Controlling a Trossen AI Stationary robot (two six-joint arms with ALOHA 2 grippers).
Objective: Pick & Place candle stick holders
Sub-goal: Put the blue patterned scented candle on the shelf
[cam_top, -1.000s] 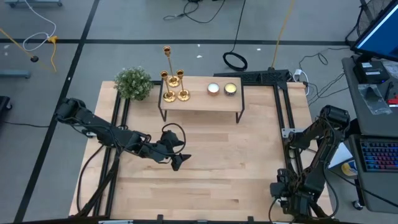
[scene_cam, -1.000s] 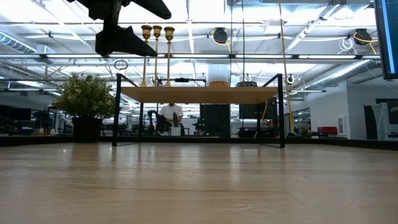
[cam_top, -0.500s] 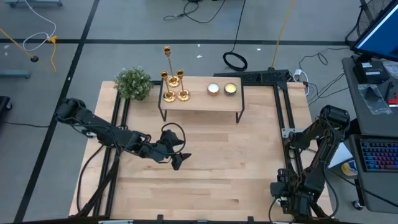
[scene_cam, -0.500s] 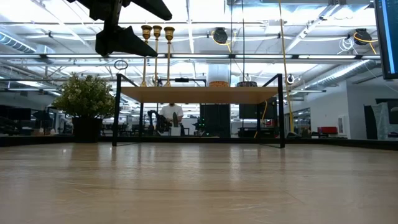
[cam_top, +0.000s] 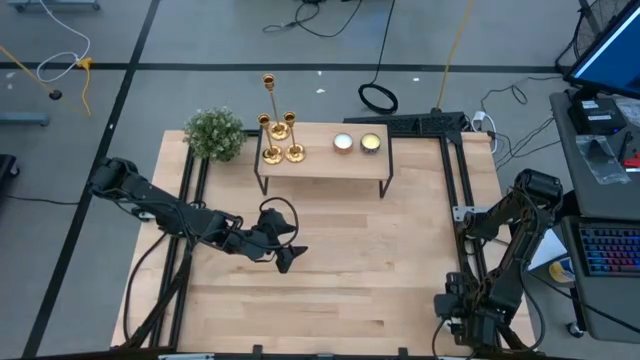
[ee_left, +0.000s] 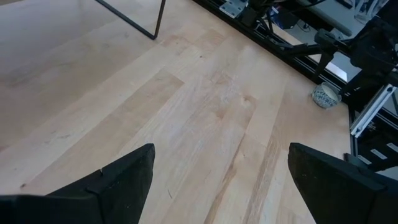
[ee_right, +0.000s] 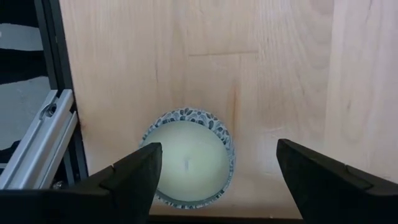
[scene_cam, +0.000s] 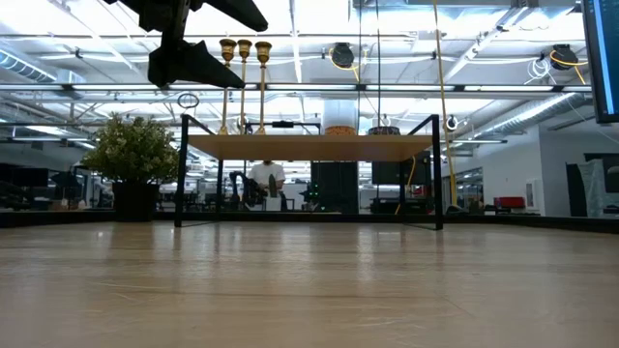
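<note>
Three gold candle stick holders (cam_top: 281, 140) stand on their round bases at the left end of a small raised wooden shelf (cam_top: 322, 163); the low view shows their stems and cups (scene_cam: 244, 82). My left gripper (cam_top: 283, 260) hovers open above bare table, in front of the shelf and nearer than it, with nothing between its fingers (ee_left: 221, 149). At the table's near right corner, my right gripper (ee_right: 216, 149) is open and points down over a pale candle in a patterned jar (ee_right: 186, 163), one finger over the jar's edge and the other clear of it.
Two short round candles (cam_top: 356, 143) sit on the shelf's right half. A bushy green plant (cam_top: 215, 133) stands at the far left beside the shelf. Black frame rails (cam_top: 455, 200) run along the table's sides. Bare wood (cam_top: 370, 260) lies between the arms.
</note>
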